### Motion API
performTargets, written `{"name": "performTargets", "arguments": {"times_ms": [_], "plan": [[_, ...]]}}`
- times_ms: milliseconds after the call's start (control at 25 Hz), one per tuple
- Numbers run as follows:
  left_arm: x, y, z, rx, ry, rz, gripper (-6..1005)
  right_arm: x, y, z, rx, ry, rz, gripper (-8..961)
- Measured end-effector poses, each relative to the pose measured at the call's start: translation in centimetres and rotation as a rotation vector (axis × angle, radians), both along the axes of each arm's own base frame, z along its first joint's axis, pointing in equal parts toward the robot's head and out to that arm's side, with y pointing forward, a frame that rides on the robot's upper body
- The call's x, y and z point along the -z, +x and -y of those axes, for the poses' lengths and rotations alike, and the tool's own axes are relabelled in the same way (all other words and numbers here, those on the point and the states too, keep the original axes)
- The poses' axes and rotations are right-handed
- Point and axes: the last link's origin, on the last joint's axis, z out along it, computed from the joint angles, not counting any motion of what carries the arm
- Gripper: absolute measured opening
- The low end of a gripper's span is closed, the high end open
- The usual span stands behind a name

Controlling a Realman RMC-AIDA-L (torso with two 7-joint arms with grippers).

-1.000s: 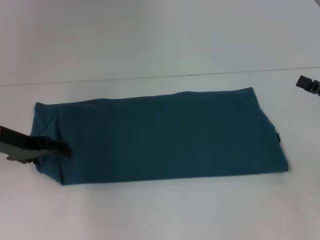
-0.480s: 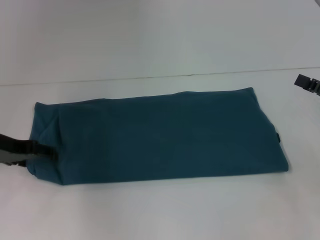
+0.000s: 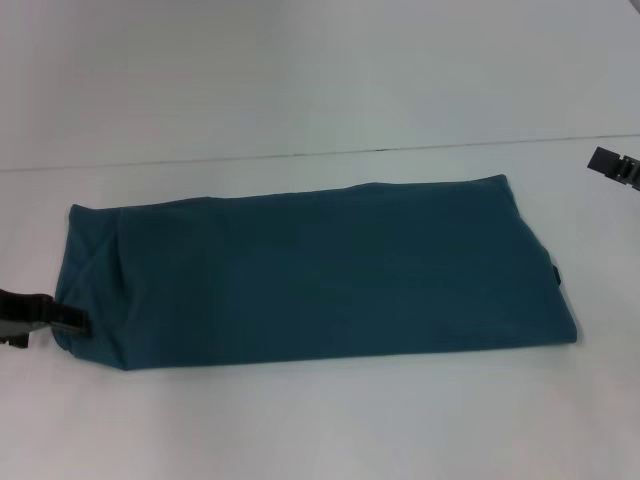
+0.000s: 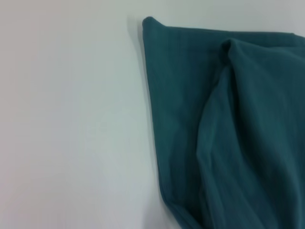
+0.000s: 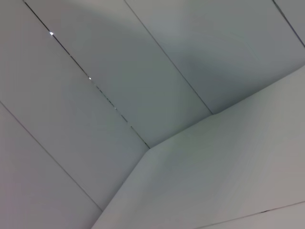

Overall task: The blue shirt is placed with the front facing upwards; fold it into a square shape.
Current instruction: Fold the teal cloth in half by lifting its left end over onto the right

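The blue shirt (image 3: pixel 320 270) lies flat on the white table (image 3: pixel 300 425) as a long teal strip running left to right, plain side up, with no lettering showing. A small dark tag (image 3: pixel 555 275) pokes out at its right end. My left gripper (image 3: pixel 72 320) is low at the strip's left end, its tip just at the cloth's edge. The left wrist view shows that end of the shirt (image 4: pixel 228 119), with a folded corner and a soft ridge. My right gripper (image 3: pixel 615 167) hangs at the far right, away from the shirt.
The table's far edge (image 3: pixel 300 155) meets a pale wall behind the shirt. Bare white tabletop lies in front of the strip and to both sides. Only wall panels and the table edge appear in the right wrist view.
My left gripper has drawn back to the left, from over the shirt's left end to its edge. The shirt and the right arm have stayed put.
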Motion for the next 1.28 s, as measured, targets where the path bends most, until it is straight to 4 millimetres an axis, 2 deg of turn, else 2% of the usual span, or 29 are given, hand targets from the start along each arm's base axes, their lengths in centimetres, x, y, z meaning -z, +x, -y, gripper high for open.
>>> {"name": "performTargets", "arguments": {"times_ms": [520,1280], "plan": [[1.2,1.1,-0.7,0.017,-0.022,-0.001,919,-0.2,-0.1,0.0,-0.003,-0.002,-0.003,746],[2.1,1.3,-1.4,0.037,0.0,-0.012,919,-0.3,-0.1,-0.1,-0.003,-0.001,-0.001,746]]}}
